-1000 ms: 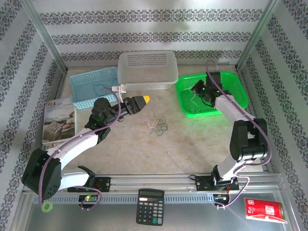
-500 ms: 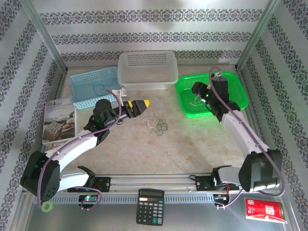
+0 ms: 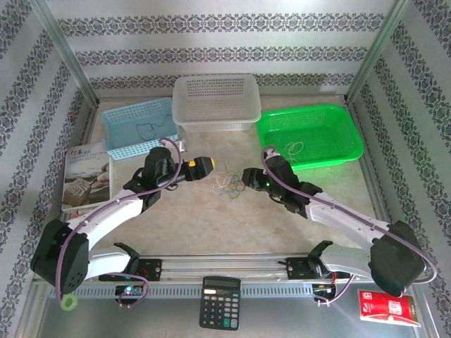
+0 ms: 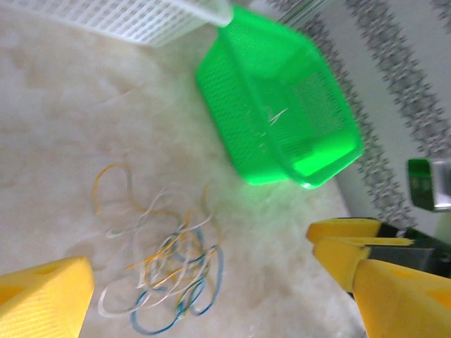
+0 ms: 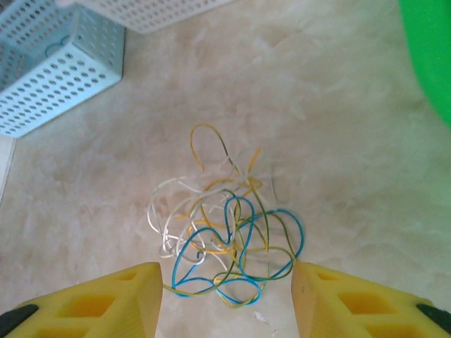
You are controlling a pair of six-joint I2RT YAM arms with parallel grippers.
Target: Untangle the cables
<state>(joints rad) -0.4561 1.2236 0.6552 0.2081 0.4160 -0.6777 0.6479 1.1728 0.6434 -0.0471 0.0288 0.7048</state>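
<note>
Across the mottled table (image 5: pixel 352 105), thread-thin cables (image 5: pixel 225 239) curl in loops.

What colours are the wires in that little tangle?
The cables are blue, yellow and white; the right wrist view shows them best.

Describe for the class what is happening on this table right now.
Two robot arms face a tangle of thin wires lying on the table. The left gripper and the right gripper point at it from either side, both open and holding nothing. The wires are not yet pulled apart; one loose wire lies in the green tray.
</note>
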